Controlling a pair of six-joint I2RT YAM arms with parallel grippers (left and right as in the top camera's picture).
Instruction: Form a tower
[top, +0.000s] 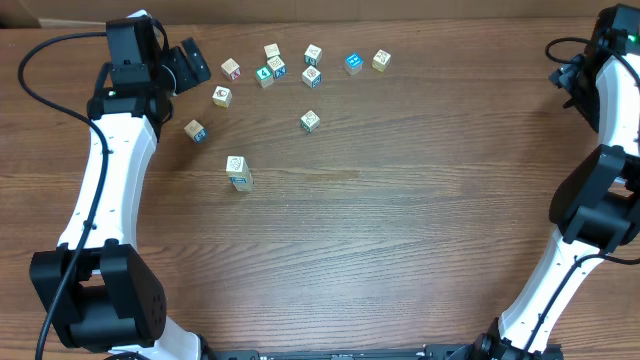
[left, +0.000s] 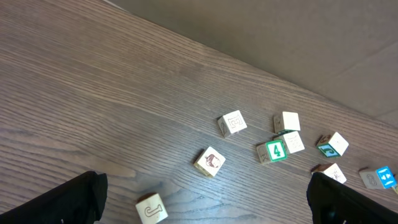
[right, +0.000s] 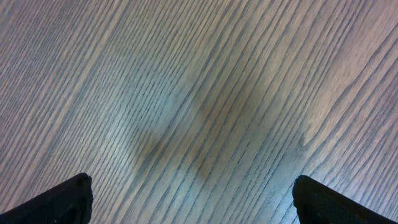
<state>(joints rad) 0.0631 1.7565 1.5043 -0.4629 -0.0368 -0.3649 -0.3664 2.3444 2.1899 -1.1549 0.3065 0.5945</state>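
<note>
Tower (top: 238, 173): short cube stack, table (top: 400, 230) centre-left, apart from loose cubes (top: 310, 121) behind.
L gripper (top: 196, 62): jaws wide, empty, by loose cubes.
R gripper (right: 199, 206): jaws wide, empty, far right.

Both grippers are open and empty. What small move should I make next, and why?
Probably ease the open left gripper toward the loose pale wooden cube just beside it. That gripper holds nothing, the cube looks nearest, and the short stack of pale wooden cubes stands on the same side. The right gripper is far from every cube.
</note>
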